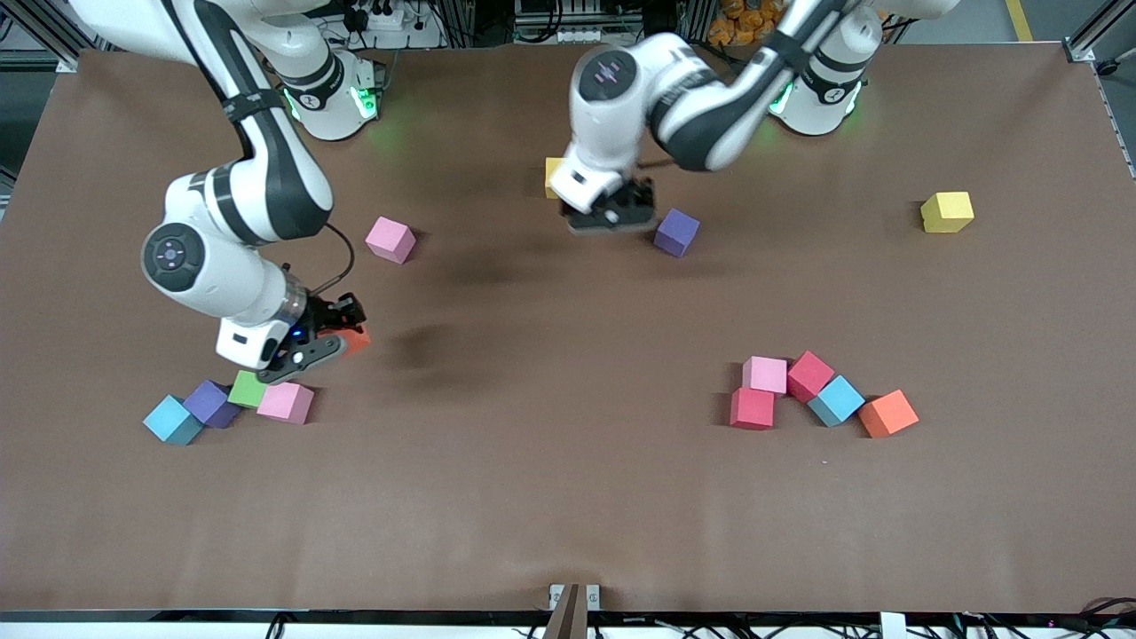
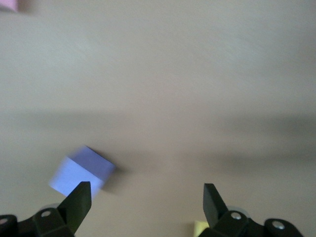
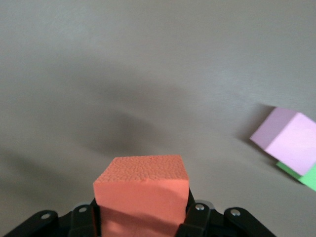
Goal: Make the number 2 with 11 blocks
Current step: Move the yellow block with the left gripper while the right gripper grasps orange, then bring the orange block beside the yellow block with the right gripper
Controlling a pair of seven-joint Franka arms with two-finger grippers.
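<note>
- The right gripper [image 1: 342, 342] hangs above the table [image 1: 568, 497], its fingers closed on an orange-red block [image 3: 143, 190]; in the right wrist view the cube sits squarely between the two fingers, its upper face and front edge jutting past the tips.
- Below that gripper, nearer the front camera, lies a short row of four blocks: a pink block [image 1: 286, 402], a green block [image 1: 247, 389], a purple block [image 1: 211, 404] and a light blue block [image 1: 172, 420], each touching the next, with the blue one at the right arm's end of the row.
- Another pink block [image 1: 390, 240] sits alone, farther from the front camera than the held cube.
- The left gripper [image 1: 612, 217] hovers at mid-table with its fingers [image 2: 79, 202] spread wide and nothing between them; a second purple block [image 1: 676, 232] rests just beside it, outside the gap, next to one fingertip.
- A yellow block [image 1: 552, 176] peeks out from under the left arm's wrist.
- Toward the left arm's end, a second yellow block [image 1: 946, 212] stands by itself.
- A loose cluster of five blocks [image 1: 812, 395], pink, two red, blue and orange, lies nearer the front camera than that purple block; no digit shape is formed.
</note>
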